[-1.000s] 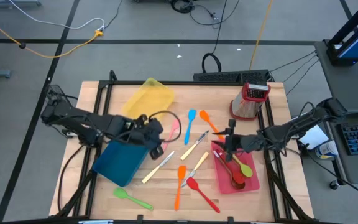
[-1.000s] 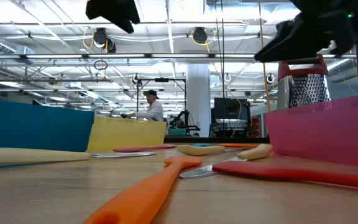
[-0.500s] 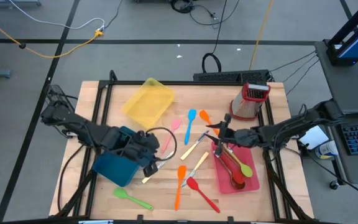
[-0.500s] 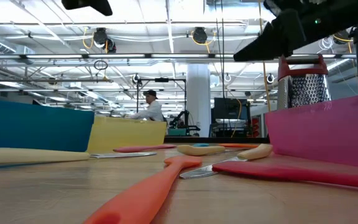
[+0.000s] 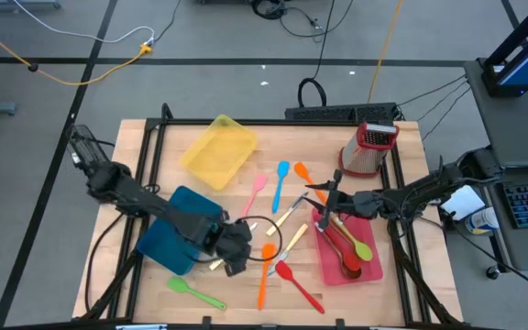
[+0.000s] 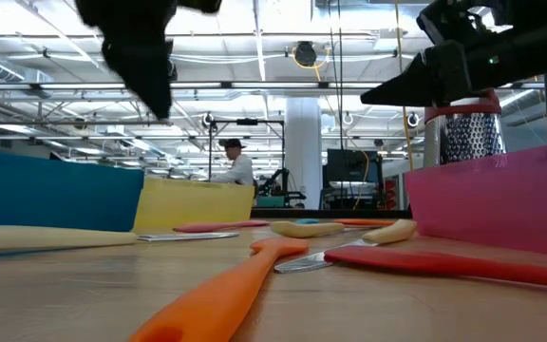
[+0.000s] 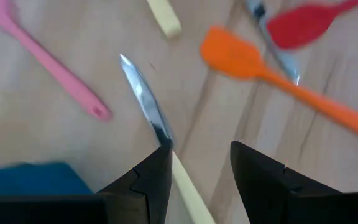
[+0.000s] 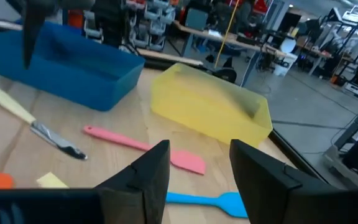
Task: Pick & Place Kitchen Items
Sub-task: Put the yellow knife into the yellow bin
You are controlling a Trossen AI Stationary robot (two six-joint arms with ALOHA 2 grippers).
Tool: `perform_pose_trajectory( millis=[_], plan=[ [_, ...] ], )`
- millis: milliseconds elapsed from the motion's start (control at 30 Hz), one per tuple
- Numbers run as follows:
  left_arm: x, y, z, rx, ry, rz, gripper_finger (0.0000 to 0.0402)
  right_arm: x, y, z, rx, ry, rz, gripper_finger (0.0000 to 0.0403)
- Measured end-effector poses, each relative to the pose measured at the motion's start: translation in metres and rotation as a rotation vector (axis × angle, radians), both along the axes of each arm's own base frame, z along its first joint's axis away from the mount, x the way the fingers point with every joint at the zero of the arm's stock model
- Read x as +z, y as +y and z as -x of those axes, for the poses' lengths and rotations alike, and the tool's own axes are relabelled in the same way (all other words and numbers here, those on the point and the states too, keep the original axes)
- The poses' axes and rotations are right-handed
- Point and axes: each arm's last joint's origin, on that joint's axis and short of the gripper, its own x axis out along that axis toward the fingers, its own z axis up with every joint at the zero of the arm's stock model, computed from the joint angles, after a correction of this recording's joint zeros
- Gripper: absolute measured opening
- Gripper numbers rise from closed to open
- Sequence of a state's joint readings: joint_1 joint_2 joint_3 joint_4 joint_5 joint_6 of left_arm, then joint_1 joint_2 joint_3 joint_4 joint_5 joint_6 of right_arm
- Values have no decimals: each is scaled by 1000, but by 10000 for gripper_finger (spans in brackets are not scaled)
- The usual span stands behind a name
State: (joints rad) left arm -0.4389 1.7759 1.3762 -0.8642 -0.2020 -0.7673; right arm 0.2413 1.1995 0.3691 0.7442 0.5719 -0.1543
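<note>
From above, the left tool (image 5: 235, 259) hangs low over the wooden tabletop (image 5: 246, 284) just right of the blue tray (image 5: 178, 229), over a cream-handled knife (image 5: 220, 260); the right tool (image 5: 326, 199) sits at the upper left corner of the red tray (image 5: 370, 266), which holds a green spoon (image 5: 359, 247). An orange spatula (image 5: 265, 272), a red spatula (image 5: 293, 282), a green spatula (image 5: 193, 292), a pink spatula (image 5: 256, 189) and a blue spoon (image 5: 280, 180) lie spread across the boards, with the yellow tray (image 5: 216, 149) and the grater (image 5: 365, 148) farther back. At tabletop level, the orange spatula (image 6: 226, 294) lies nearest, with both tools above. The left wrist view shows its fingers (image 7: 151, 180) apart, straddling the knife (image 7: 146, 106). The right wrist view shows its fingers (image 8: 148, 171) apart and empty, facing the pink spatula (image 8: 142, 146).
</note>
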Motion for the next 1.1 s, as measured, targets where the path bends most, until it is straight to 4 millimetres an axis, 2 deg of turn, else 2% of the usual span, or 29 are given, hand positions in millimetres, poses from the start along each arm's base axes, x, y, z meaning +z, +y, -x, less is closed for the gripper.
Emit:
perform_pose_trajectory(
  millis=[200,400,600,800,1100],
  plan=[
    [-37,-7,-8,67,149,71,168,0,0,2,0,-35,-9,160],
    [-57,-4,-9,107,290,108,168,0,-1,2,0,-35,-9,160],
    [-73,6,-15,124,351,113,168,0,-1,2,0,-35,-9,160],
    [-80,15,-18,107,388,103,168,0,-1,2,1,-35,-9,160],
    [-78,20,-13,109,442,63,168,0,-1,2,1,-35,-9,160]
  ],
)
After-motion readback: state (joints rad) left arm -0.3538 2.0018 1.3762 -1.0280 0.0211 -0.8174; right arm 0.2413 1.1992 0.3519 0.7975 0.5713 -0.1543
